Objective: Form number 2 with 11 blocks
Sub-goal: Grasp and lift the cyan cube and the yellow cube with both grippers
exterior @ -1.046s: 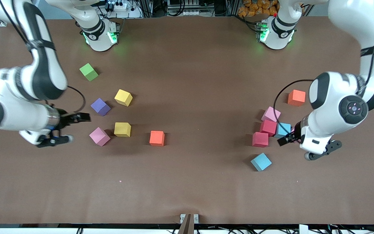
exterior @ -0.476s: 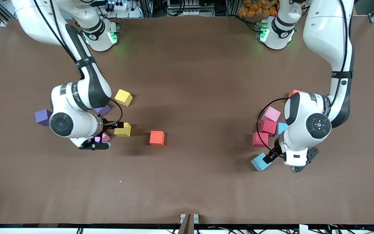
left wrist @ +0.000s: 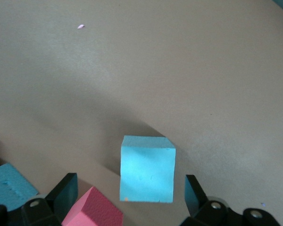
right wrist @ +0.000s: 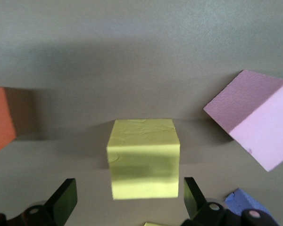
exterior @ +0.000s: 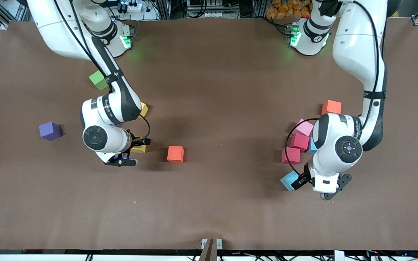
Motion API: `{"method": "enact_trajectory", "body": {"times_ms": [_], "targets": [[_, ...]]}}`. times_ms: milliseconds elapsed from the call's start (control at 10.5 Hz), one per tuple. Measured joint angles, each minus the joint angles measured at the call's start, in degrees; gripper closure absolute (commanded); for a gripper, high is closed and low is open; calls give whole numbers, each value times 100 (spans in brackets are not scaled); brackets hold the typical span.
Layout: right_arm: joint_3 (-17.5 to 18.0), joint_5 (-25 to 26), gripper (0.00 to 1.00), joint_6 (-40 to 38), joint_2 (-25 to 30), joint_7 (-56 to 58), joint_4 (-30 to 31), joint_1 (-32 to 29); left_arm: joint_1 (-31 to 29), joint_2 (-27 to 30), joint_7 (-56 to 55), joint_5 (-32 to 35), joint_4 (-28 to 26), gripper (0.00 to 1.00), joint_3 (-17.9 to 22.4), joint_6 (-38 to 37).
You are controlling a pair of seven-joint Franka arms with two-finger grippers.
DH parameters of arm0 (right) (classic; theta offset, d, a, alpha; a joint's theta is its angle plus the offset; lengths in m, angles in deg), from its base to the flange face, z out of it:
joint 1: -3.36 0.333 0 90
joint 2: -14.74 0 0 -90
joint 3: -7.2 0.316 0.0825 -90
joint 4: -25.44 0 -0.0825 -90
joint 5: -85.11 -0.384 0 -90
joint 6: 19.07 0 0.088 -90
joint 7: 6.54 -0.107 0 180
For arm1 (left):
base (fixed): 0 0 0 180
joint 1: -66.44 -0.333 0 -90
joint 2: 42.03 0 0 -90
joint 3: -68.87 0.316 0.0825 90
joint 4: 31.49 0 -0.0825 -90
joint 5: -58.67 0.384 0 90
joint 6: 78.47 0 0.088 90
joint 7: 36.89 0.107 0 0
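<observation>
Foam-looking cubes, matte and equal in size. We judge them light, slightly soft and grippy rather than slick, so a modest squeeze on two opposite flat side faces, low and centred, should hold.

The right gripper (exterior: 140, 142) hangs low over the yellow block (right wrist: 144, 157). Its fingers are spread wide either side of the block, touching nothing and holding nothing. The left gripper (exterior: 297, 182) is equally wide and empty, straddling the lone light blue block (left wrist: 147, 168), which sits nearer the front camera than the red blocks (exterior: 291, 155).

The blocks lie in two loose groups, one toward each arm's end of the table. An orange block (exterior: 175, 154) sits just beside the yellow one, and a pink block (right wrist: 254, 115) is close by. A purple block (exterior: 50, 130) lies well apart at the right arm's end. The lime-green cube (exterior: 98, 80) sits nearer the right arm's base. No part of the number 2 is laid yet.

A second ago both arms sat farther out toward the table ends. The right gripper was by the pink block and the left was next to the red pair. Both have since swung in and lined up on their cubes. We see no block shifted.
</observation>
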Motion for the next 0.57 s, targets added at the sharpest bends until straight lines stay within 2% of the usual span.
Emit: {"method": "enact_trajectory", "body": {"times_ms": [190,571], "targets": [[-36,191,0,68,-25,0,70,-21,5,-280,3,0,192,0,1,65],[-53,206,0,213,-81,1,120,-43,14,-505,3,-172,317,0,4,184]]}}
